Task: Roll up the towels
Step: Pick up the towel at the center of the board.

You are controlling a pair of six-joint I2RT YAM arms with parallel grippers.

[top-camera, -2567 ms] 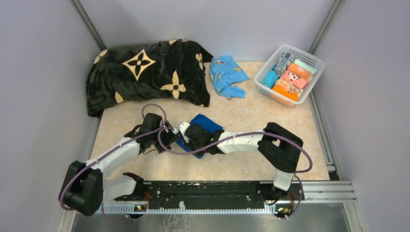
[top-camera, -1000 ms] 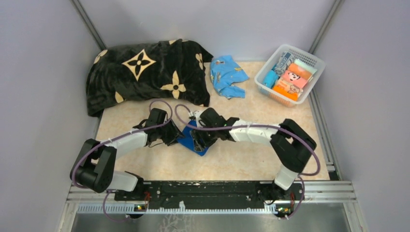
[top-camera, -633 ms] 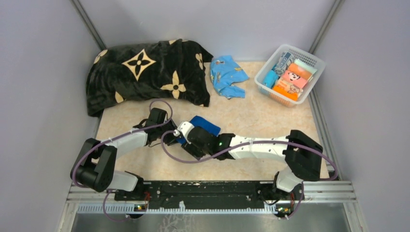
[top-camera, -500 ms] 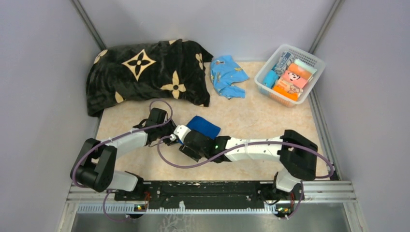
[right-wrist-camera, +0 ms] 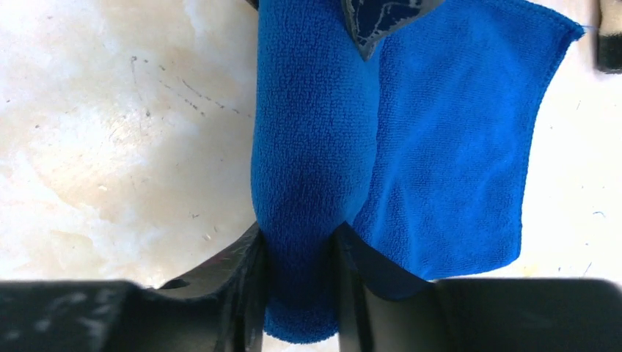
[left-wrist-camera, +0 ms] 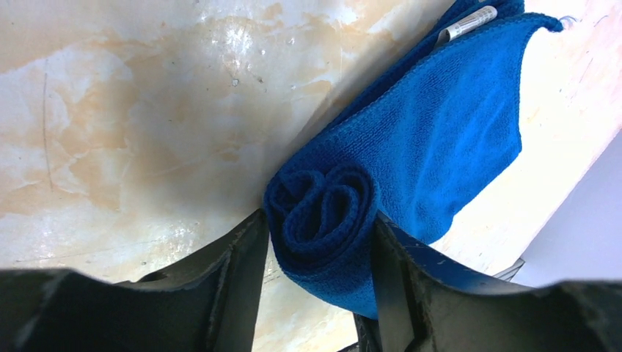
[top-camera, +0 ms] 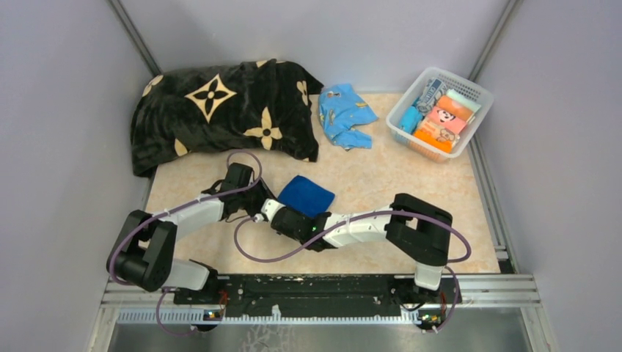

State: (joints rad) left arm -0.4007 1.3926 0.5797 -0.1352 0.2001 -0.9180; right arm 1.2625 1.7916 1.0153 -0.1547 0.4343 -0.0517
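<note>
A royal-blue towel (top-camera: 308, 195) lies left of the table's middle, partly rolled, with a flat flap still spread to the right of the roll (right-wrist-camera: 455, 139). Both grippers meet at its near-left end. In the left wrist view the spiral end of the roll (left-wrist-camera: 323, 216) sits between the fingers of my left gripper (left-wrist-camera: 315, 249), and both touch it. My right gripper (right-wrist-camera: 301, 282) pinches the roll from the other end, its fingers pressed into the cloth. From above, the left gripper (top-camera: 261, 201) and right gripper (top-camera: 271, 213) are nearly touching.
A black blanket with cream flowers (top-camera: 220, 110) is piled at the back left. A crumpled light-blue printed cloth (top-camera: 345, 114) lies at the back centre. A white basket (top-camera: 469, 92) at the back right holds several rolled cloths. Walls close in the left, back and right sides.
The right arm has hardly moved. Its gripper has the roll between its fingers. The left arm has moved a little toward the back and right.
</note>
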